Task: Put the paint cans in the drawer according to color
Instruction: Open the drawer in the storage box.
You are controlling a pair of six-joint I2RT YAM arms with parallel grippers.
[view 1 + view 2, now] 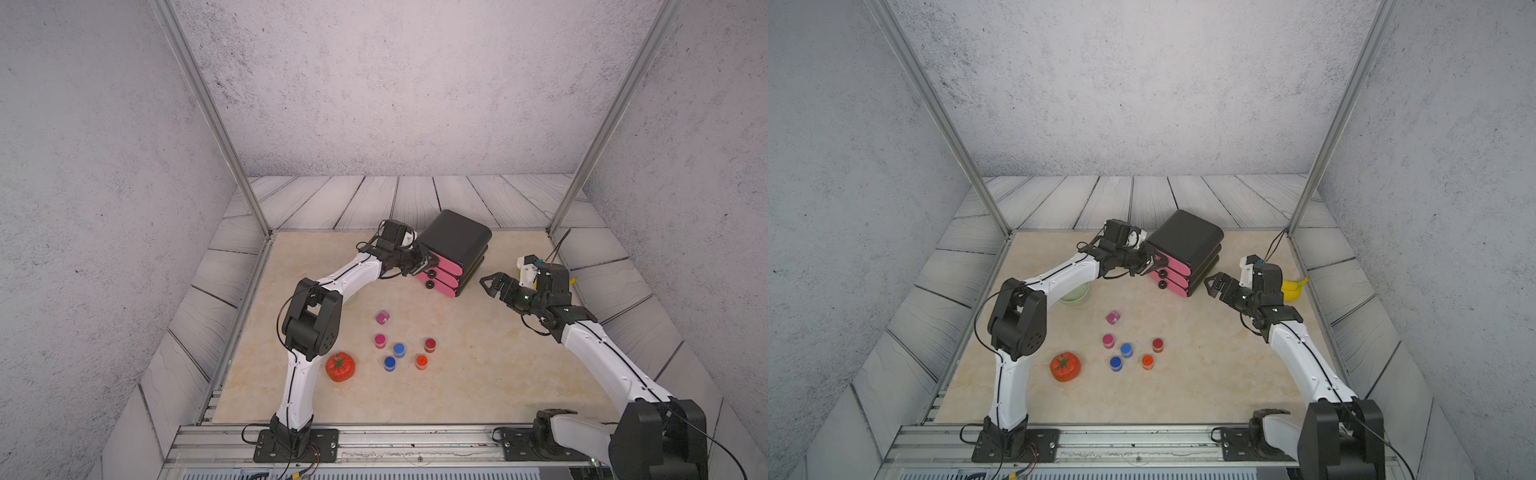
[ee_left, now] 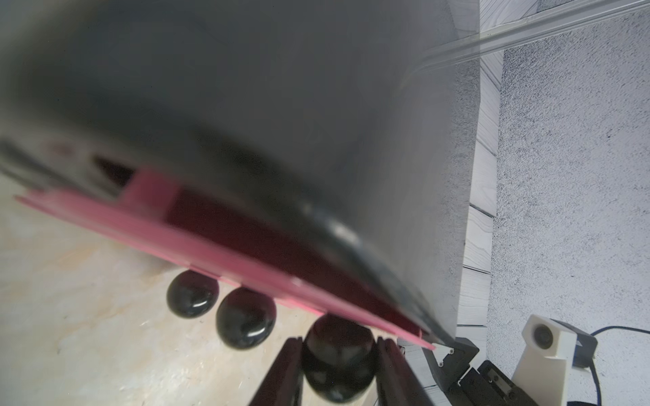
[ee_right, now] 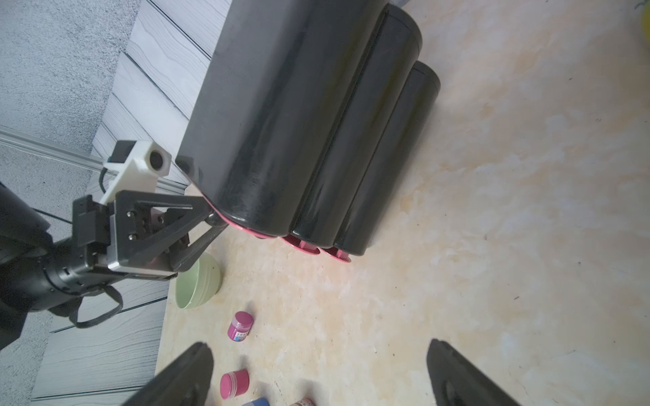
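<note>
Left wrist | left jaws clamp top knob (image 2: pixel 337 358) (drawer (image 2: pixel 225 242) ajar) | right jaws wide

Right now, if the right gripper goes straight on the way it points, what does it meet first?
Most likely the black side of the drawer cabinet. The open right gripper points at it across a bare gap. Height is hard to judge, so it may strike low.
</note>
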